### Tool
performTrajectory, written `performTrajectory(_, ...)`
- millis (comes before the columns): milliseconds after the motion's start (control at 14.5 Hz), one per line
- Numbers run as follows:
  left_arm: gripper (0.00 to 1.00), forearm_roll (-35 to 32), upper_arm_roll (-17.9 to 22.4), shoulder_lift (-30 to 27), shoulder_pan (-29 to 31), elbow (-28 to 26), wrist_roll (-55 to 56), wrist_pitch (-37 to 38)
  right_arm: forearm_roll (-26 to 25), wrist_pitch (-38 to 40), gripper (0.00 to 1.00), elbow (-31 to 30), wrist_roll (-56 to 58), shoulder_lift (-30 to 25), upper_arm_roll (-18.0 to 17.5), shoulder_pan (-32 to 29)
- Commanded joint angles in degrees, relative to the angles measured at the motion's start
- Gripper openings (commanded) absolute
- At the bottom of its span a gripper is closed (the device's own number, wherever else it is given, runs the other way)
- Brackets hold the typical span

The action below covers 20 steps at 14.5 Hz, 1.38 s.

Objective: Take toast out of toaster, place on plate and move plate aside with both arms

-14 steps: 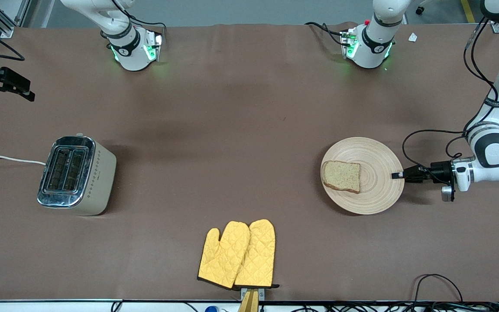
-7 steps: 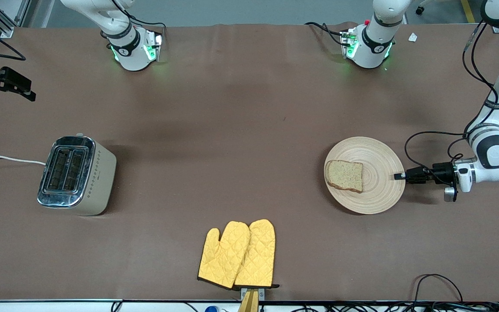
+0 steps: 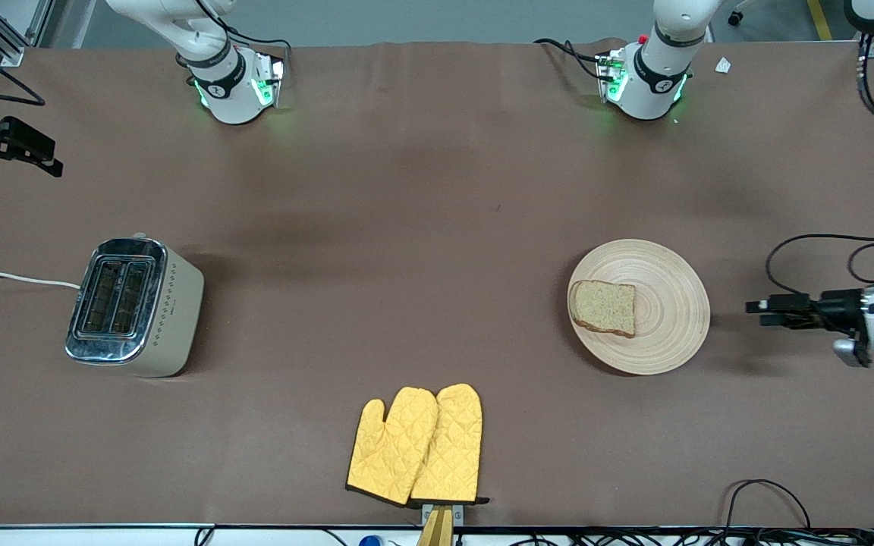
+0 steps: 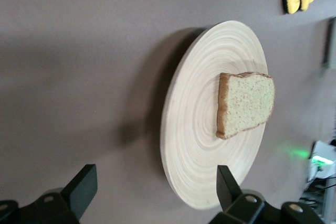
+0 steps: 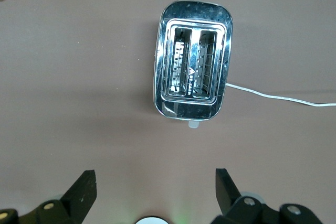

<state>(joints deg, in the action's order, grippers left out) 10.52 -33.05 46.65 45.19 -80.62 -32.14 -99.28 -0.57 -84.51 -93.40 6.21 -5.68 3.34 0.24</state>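
The plate [image 3: 639, 306] lies flat on the table [image 3: 437, 212], toward the left arm's end. The toast [image 3: 603, 307] lies on the plate, at about 9 o'clock from the plate's middle in the front view. The left gripper [image 3: 757, 312] is near the plate's rim at 3 o'clock, not touching it, fingers spread wide with nothing in them. The right gripper [image 5: 152, 190] hangs behind the toaster [image 3: 132, 305], fingers wide apart, holding nothing. 2 yellow mitts [image 3: 416, 446] lie near the front edge.

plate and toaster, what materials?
Plate: looks like light wood, matte, with concentric ring grain. Toaster: cream body, probably painted metal or plastic; its top is mirror-bright, likely chromed or polished steel.
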Motion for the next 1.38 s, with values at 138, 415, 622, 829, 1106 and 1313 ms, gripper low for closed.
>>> performTrajectory(138, 1.00, -17.52, -13.24, -8.39, -1.50, 4.42, 13.56, 3.47, -0.13, 0.84, 1.00, -0.73, 0.12, -1.00, 0.35, -0.15)
performTrajectory(415, 1.00, -20.45, -21.16, -18.85, -3.78, 4.07, 27.71, 9.17, -0.22, 1.10, 1.00, -0.03, 0.12, -1.17, 0.79, -0.24)
performTrajectory(622, 1.00, -22.82, -23.37, -26.07, -5.11, 4.07, 28.71, 10.68, 1.01, 1.19, 1.00, -0.03, 0.12, -1.17, 0.70, -0.33)
performTrajectory(829, 1.00, -24.31, -24.16, -28.54, -4.93, 4.24, 28.53, 10.77, 1.10, 1.19, 1.00, -0.20, 0.29, -1.08, 0.70, -1.03)
performTrajectory(1106, 1.00, -25.73, -24.07, -28.72, -4.84, 4.51, 28.27, 13.23, 1.10, 1.80, 1.00, -0.82, 0.47, -1.00, 0.44, -1.99)
performTrajectory(1313, 1.00, -25.11, -23.55, -30.21, -5.36, 4.51, 28.70, 13.32, 1.10, 1.27, 1.00, -0.91, 0.56, -0.91, 0.18, -2.88)
